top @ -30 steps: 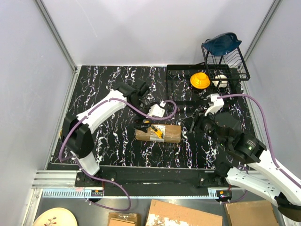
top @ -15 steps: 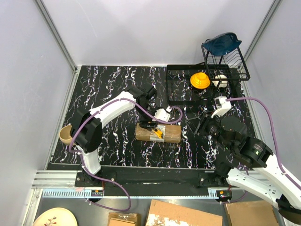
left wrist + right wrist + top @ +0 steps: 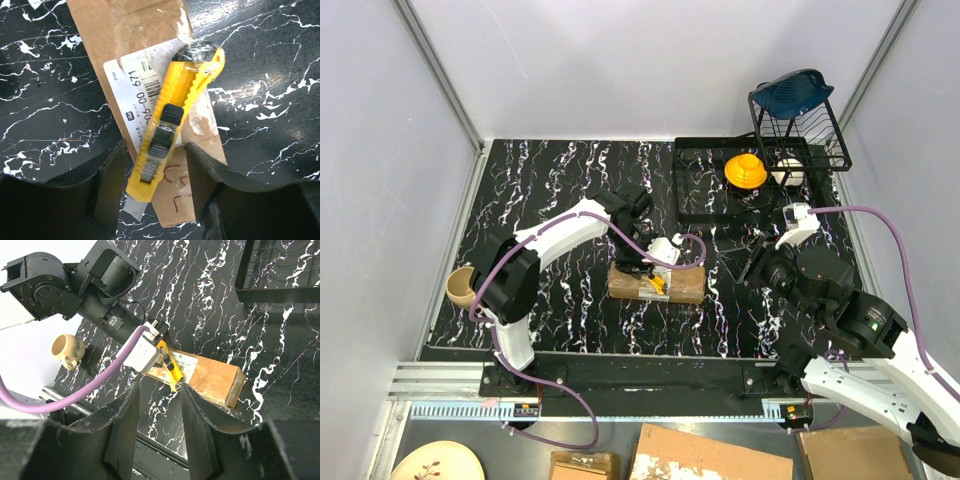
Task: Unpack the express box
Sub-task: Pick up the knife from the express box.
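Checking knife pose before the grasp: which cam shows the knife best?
Left wrist: the knife fills the frame, lying on the box. Top shows only a yellow sliver; right wrist shows it small, partly hidden.

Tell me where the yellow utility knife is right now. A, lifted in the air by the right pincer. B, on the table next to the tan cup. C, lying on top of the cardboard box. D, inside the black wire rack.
C: the left wrist view shows the utility knife lying across the white label on top of the express box, with the left pincer straddling it.
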Tool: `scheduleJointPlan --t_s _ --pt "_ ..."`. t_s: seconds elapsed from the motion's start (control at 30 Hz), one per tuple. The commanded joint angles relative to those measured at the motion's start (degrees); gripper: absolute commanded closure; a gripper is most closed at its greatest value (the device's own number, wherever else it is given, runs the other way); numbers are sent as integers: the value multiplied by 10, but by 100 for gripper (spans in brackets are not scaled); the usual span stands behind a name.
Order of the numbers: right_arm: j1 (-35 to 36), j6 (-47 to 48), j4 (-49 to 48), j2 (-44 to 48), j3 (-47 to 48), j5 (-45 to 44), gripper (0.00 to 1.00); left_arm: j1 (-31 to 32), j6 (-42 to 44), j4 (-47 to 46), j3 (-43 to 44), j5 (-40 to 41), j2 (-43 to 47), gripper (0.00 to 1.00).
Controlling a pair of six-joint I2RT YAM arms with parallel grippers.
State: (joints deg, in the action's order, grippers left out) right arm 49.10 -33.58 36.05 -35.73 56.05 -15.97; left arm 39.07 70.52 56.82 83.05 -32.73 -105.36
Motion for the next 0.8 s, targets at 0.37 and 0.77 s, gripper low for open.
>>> scheduleJointPlan --t_s 0.37,0.77 --pt "2 -17 -5 -3 20 -7 58 3 -1 -16 -5 17 -9 89" --pt "2 -104 -37 19 -54 -12 60 -3 -166 -79 33 28 107 100"
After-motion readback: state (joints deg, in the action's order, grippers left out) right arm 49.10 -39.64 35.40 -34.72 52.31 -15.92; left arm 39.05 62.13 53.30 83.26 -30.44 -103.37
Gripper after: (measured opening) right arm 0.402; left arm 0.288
